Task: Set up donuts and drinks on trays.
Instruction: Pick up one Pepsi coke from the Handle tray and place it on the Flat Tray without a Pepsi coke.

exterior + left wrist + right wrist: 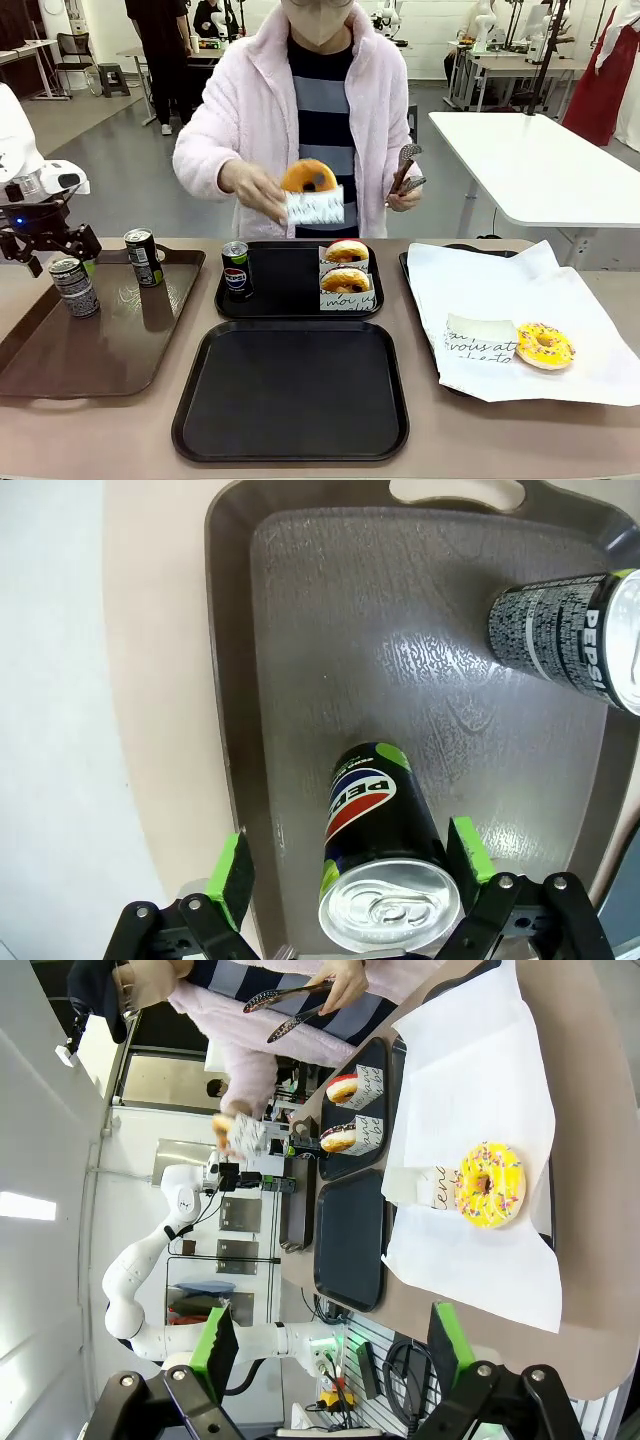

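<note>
You're on the drink pickup. Your left gripper has its jaws spread wide and empty. The black-and-lime Pepsi can stands upright on the brown tray just beyond them, off-centre toward one jaw. Next, I judge: centre, lower, close. Your right gripper is likewise spread, holding nothing.

near black tray bare, far tray middle open between Pepsi can and 2 donuts
</note>
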You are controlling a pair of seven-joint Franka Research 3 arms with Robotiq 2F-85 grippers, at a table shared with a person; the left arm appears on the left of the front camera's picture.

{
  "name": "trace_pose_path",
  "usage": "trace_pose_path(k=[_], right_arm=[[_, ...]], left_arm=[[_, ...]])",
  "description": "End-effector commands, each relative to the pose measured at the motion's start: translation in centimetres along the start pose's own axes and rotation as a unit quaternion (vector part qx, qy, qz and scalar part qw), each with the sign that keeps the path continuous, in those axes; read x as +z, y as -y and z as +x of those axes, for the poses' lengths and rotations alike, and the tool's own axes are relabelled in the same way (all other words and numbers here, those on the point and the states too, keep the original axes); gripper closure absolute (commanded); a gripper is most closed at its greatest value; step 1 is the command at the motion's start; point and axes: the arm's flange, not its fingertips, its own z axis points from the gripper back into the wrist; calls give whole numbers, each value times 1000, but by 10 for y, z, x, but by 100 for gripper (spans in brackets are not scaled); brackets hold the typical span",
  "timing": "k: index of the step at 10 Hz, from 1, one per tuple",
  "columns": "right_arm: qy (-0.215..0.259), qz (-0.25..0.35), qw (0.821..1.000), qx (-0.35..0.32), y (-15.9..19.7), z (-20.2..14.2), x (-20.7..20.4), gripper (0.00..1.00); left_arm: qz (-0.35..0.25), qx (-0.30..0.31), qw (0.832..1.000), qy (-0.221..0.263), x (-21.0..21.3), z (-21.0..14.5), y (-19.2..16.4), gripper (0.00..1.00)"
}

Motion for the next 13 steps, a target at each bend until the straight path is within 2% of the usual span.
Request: trace_pose_path(k=[1,9,10,11,12,13], right_arm=[[3,9,1000,9,1,0,1,0],[3,9,1000,9,1,0,1,0],[3,9,1000,9,1,0,1,0],[3,9,1000,9,1,0,1,0],[3,9,1000,9,1,0,1,0],[3,9,1000,9,1,0,1,0]], left_arm=[[-6,6,1000,-12,-6,0,1,0],[-9,2,1000,-11,-10,-7,15,0],[-9,5,1000,-14,-11,-7,14,24],[-11,5,1000,-21,-10,-7,15,60],[-7,11,999,-30,-9,-7,14,84],[-6,14,999,-33,-9,-8,14,100]])
